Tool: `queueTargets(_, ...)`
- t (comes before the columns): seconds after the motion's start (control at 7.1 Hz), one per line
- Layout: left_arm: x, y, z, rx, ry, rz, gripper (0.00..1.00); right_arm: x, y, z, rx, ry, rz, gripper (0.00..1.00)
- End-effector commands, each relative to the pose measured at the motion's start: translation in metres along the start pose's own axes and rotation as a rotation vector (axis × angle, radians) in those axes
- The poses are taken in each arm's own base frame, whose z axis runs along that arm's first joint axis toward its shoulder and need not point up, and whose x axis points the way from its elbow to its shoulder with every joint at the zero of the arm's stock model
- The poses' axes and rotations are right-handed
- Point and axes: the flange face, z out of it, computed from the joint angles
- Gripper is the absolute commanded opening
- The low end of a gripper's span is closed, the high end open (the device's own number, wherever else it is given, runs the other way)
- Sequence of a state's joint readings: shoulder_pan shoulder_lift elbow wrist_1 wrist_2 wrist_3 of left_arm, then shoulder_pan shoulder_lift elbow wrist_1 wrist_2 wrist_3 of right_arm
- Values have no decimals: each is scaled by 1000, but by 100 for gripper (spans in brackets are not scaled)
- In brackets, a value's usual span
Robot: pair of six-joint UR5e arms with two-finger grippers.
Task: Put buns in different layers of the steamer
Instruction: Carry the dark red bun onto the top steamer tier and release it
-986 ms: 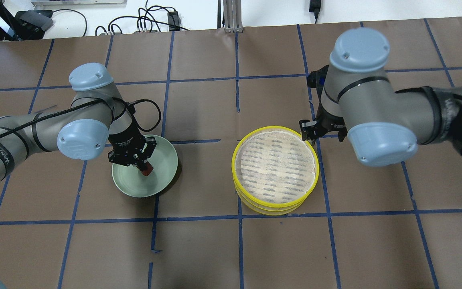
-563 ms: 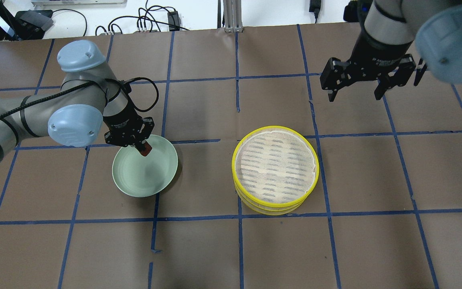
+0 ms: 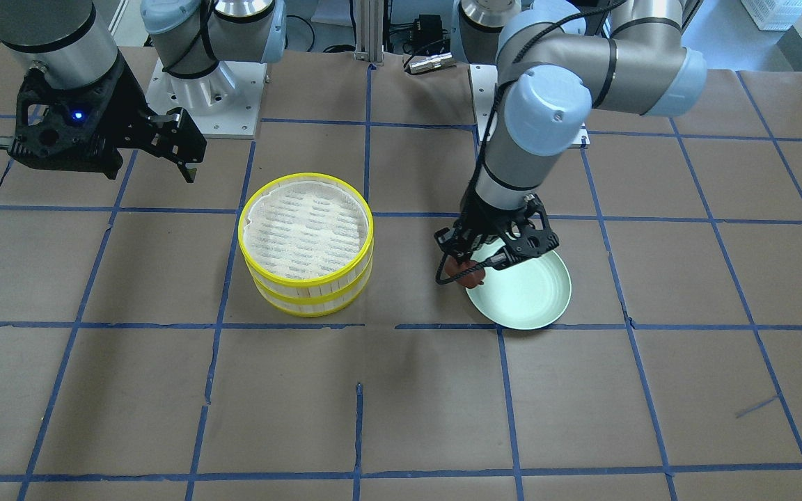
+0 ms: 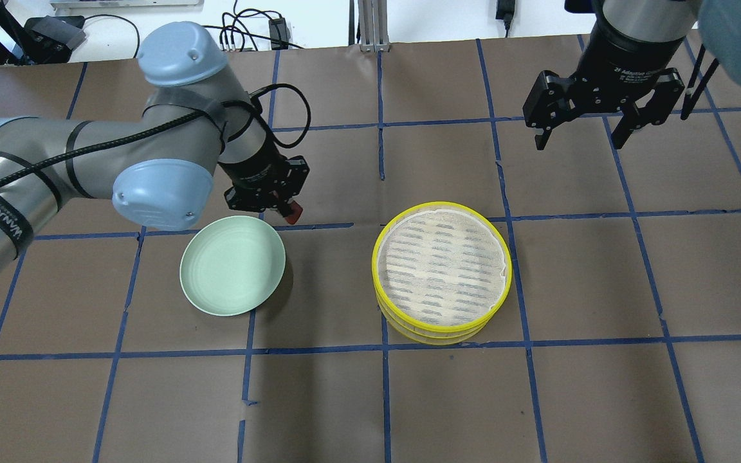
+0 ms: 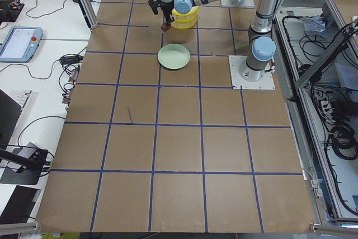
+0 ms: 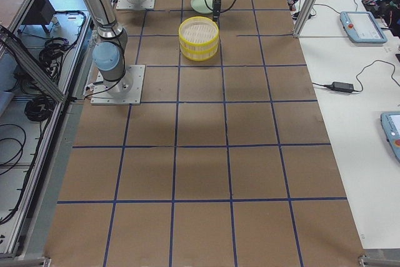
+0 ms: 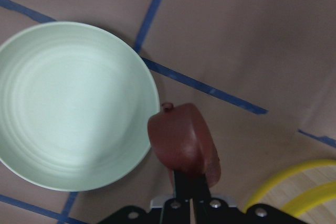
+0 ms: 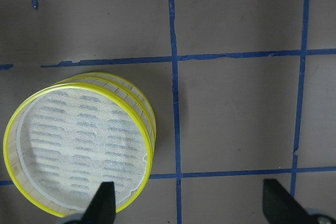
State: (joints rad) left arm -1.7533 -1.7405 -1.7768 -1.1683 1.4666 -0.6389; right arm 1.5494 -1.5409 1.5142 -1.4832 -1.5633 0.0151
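Reddish-brown bun [image 7: 181,140] pinched in our left gripper [image 4: 280,204], right gripper [image 4: 580,143] spread empty, we should next carry it over the top steamer tier [image 4: 375,263].

Matt brown paper covers the table [image 4: 602,399], crossed by blue tape [image 4: 319,351]. The plate [image 4: 232,265] looks smooth with a faint sheen. The 2 steamer tiers [image 3: 310,278] have smooth yellow plastic-like rims, pale wood-like slats and a white perforated liner [image 4: 441,263]. The bun [image 7: 181,137] is smooth with a dull sheen.

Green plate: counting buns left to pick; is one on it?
No, the plate is bare; the left tool holds the brown bun in the air.
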Motion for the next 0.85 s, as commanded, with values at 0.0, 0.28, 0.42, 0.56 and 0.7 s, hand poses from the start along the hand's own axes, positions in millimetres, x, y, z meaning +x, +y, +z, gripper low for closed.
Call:
queueTargets(0.0,78,70,-26,33,121,-54,2,1,0,3,-11,-5,2,100)
queueTargets(0.28,117,114,-27,29,195,-85,2,-1,1,4,-13,-9,0,100)
queueTargets(0.42,133,133,-10,22,196,-75,2,-1,1,4,-14,-5,0,100)
queueTargets(0.56,139,138,4,12,183,-56,31,-1,1,4,-14,-3,0,100)
queueTargets(0.7,139,136,10,22,170,-53,96,-3,2,5,-14,-1,0,100)
